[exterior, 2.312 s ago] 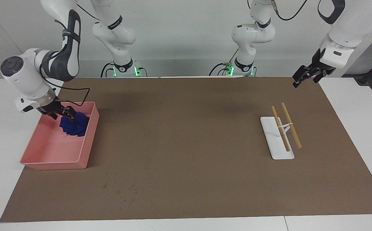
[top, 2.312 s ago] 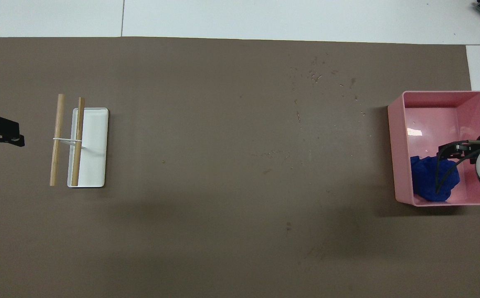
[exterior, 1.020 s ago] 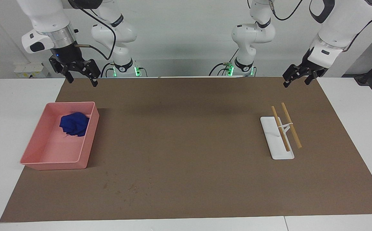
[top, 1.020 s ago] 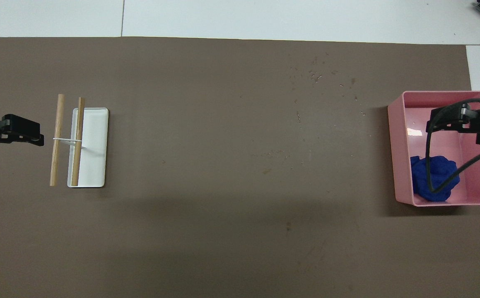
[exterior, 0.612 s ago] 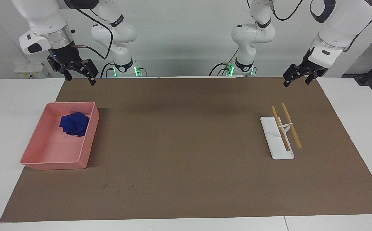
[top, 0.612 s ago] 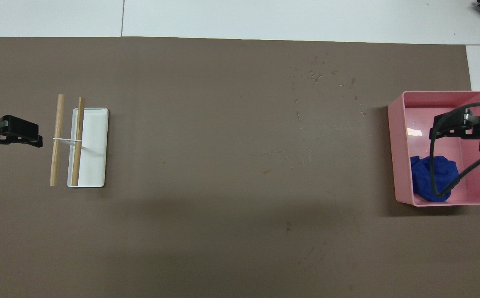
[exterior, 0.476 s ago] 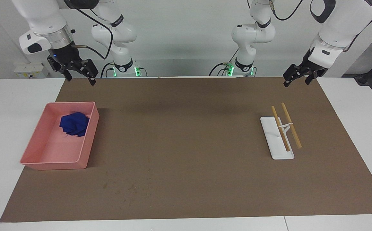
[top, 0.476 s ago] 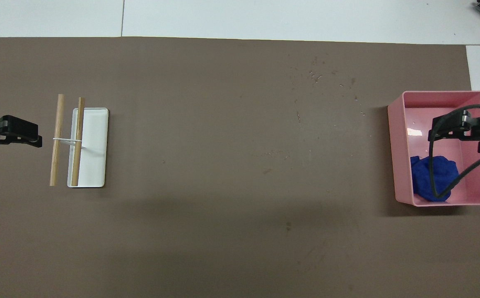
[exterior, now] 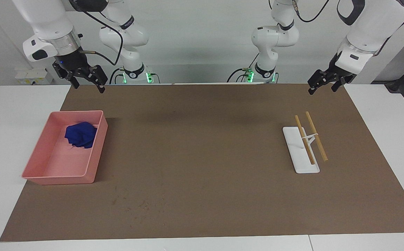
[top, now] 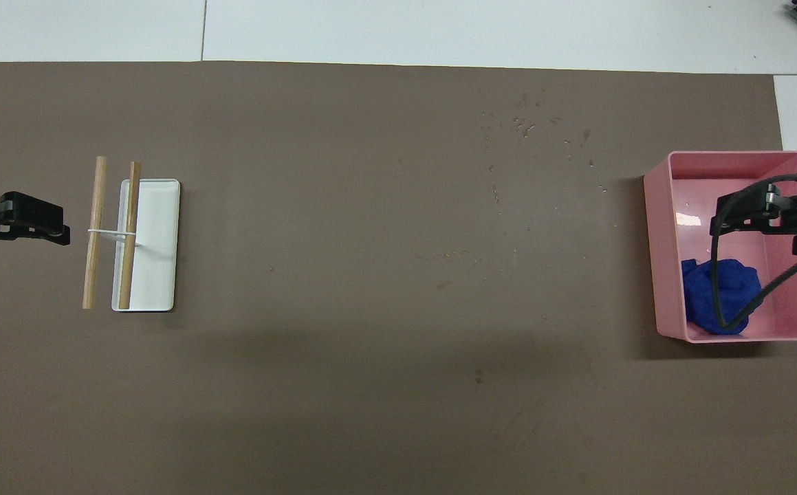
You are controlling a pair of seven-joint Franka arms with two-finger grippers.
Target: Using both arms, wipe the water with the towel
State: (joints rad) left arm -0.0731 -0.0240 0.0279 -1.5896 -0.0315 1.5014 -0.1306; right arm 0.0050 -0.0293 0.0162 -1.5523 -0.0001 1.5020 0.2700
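Brown matting (exterior: pixel 202 157) covers the white table, with a pale wall at the robots' end. On it, toward the right arm's end, the towel (exterior: pixel 81 135) is a small deep-blue cloth, bunched into a rumpled, creased lump, soft-edged and matte. It lies inside the pink tray (exterior: pixel 41 164), in the corner nearest the robots, filling only a small part of the floor; in the facing view it sits at about one o'clock from the tray's middle. Faint specks of water (top: pixel 522 124) dot the matting farther from the robots than the tray. The right gripper (exterior: pixel 85 82) hangs high above the tray, fingers apart, holding nothing. Toward the left arm's end, two wooden sticks (exterior: pixel 310 137) rest across a white stand (exterior: pixel 296 153). The left gripper (exterior: pixel 322 83) waits in the air just beside them, fingers apart and empty.
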